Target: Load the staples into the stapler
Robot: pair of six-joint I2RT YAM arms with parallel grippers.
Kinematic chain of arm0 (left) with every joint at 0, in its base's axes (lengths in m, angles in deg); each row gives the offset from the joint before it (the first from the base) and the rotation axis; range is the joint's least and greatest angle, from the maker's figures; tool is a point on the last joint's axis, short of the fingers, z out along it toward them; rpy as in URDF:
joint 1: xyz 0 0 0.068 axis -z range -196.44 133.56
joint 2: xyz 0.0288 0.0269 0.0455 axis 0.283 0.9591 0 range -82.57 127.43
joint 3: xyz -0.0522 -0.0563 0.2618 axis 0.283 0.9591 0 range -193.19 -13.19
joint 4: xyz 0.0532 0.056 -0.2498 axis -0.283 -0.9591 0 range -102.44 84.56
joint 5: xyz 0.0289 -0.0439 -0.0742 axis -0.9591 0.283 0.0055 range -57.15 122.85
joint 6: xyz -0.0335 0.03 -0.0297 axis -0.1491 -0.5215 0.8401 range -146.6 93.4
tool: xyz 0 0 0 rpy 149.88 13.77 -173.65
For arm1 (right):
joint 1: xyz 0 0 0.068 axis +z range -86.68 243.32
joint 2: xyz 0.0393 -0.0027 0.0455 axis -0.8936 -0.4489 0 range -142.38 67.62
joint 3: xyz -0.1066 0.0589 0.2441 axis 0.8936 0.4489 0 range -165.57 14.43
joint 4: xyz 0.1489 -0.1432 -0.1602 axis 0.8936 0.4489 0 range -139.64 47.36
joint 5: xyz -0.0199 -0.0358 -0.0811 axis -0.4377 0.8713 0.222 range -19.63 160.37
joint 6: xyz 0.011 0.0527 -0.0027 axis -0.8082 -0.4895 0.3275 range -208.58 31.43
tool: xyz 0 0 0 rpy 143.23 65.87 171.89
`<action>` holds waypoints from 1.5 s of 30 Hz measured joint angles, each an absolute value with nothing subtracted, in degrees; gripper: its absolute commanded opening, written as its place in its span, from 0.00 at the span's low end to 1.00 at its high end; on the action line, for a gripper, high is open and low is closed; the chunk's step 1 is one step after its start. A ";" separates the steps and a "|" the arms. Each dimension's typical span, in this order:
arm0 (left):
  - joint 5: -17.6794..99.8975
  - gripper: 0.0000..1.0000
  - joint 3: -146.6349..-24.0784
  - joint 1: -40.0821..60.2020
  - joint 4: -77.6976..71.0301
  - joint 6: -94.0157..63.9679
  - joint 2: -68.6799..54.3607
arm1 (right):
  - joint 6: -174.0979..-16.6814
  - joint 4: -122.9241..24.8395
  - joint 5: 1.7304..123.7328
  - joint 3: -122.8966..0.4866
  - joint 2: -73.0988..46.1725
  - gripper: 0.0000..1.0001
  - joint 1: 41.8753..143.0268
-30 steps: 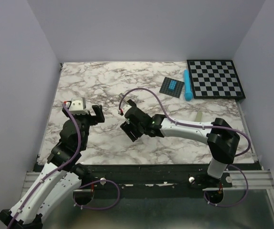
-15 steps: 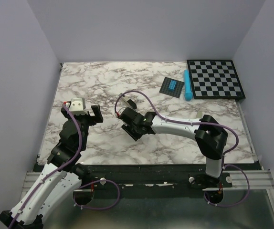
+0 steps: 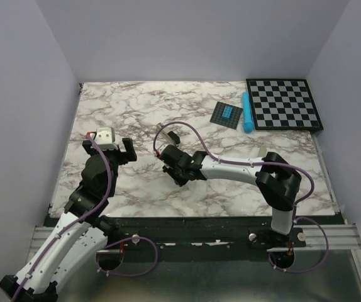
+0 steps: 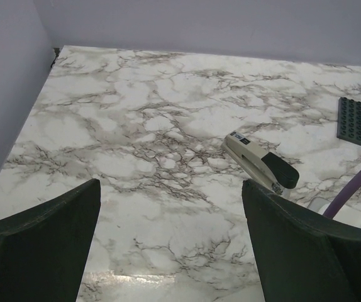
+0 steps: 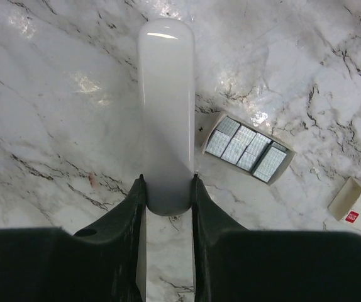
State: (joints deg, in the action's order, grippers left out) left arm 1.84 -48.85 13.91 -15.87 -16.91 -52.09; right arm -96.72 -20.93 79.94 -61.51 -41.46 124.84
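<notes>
The stapler (image 4: 259,162), black-topped with a pale metal body, lies closed on the marble; in the top view it (image 3: 172,134) is just beyond my right wrist. My right gripper (image 5: 166,179) is shut on the near end of a long white oblong block (image 5: 165,107), low over the table. An open small tray of silvery staples (image 5: 246,148) lies just right of the block. A small white cardboard box (image 5: 358,206) lies further right. My left gripper (image 4: 171,251) is open and empty, left of the stapler, above bare marble.
A checkerboard (image 3: 284,104) sits at the back right. Beside it are a blue cylinder (image 3: 247,112) and a dark studded plate with a blue brick (image 3: 226,114). A beige bar (image 3: 262,153) lies by my right forearm. Walls close in left, back and right.
My right arm has folded and its gripper has moved lower over the table. The left arm has barely moved.
</notes>
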 measured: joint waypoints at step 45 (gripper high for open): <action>4.23 0.99 -48.85 12.01 -15.90 -15.97 -50.69 | -98.62 -14.85 82.06 -71.04 -41.18 0.05 124.23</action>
State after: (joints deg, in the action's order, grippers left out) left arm 4.23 -48.85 12.01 -15.90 -15.97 -50.69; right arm -98.62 -14.85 82.06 -71.04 -41.18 124.23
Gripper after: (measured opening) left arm 0.990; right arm 0.305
